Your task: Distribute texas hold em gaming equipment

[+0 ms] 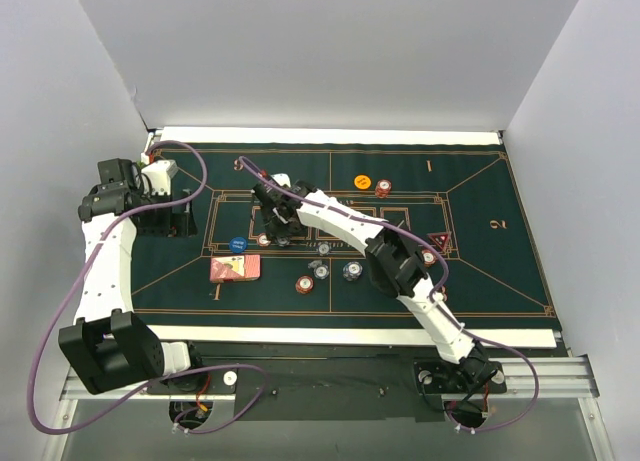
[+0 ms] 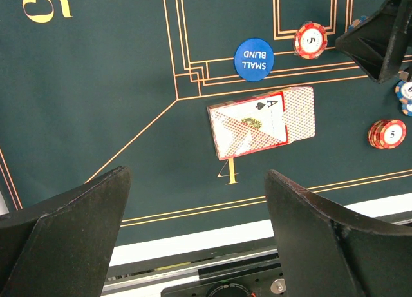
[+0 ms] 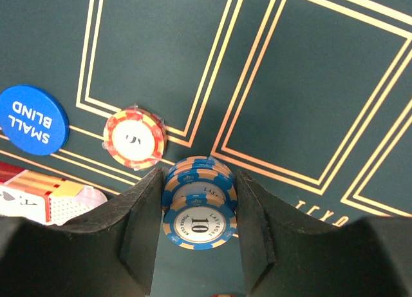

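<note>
My right gripper (image 1: 279, 235) (image 3: 198, 203) is shut on a short stack of blue "10" poker chips (image 3: 196, 210), held just above the green mat near its centre boxes. A red "5" chip (image 3: 134, 138) and a blue "SMALL BLIND" disc (image 3: 32, 120) lie just left of it. The red-backed card deck (image 2: 261, 122) (image 1: 235, 269), an ace face up on top, lies by the gold "4". My left gripper (image 2: 196, 181) (image 1: 178, 217) is open and empty, high over the mat's left side.
An orange disc (image 1: 362, 182) and a red chip (image 1: 383, 188) lie at the far middle. A red triangular marker (image 1: 438, 243) lies at the right. More chips (image 1: 319, 270) (image 1: 305, 284) (image 1: 352, 271) lie near the front centre. White walls close in three sides.
</note>
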Available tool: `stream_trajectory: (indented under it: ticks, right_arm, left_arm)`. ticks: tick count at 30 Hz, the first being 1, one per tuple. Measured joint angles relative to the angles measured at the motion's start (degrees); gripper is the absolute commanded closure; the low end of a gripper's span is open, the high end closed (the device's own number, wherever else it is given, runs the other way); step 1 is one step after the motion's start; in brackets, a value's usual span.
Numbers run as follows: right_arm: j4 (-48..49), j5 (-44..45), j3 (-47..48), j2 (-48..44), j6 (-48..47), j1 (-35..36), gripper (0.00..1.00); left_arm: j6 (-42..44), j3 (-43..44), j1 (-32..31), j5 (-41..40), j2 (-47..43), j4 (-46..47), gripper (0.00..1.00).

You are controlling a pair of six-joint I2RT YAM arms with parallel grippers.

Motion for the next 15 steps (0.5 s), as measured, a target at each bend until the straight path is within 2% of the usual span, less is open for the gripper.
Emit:
stream_trajectory:
  ticks: [3, 5, 7, 10, 15]
  right_arm:
    - [0.02, -0.09, 1.05, 1.46, -0.09, 0.0, 0.58]
    - [-0.11, -0.22, 1.11, 2.01, -0.33, -0.02, 0.45]
    - [-0.11, -0.42, 1.16, 2.32, -0.74, -0.13, 0.4]
    - [-0.09, -0.46, 1.22, 2.34, -1.25, -0.46, 0.34]
    - [0.35, -0.33, 0.0, 1.09, -2.21, -1.46, 0.32]
  left_arm:
    - [0.15, 0.0, 0.15, -0.02, -0.04, 0.0, 0.04]
    - [0.17, 0.0, 0.17, -0.02, -0.07, 0.0, 0.04]
    - [0.17, -0.04, 0.17, -0.02, -0.15, 0.04, 0.04]
    - [0.22, -0.37, 0.17, -0.02, -0.37, 0.15, 0.04]
    - [0.35, -0.72, 0.2, -0.07, -0.61, 0.22, 0.04]
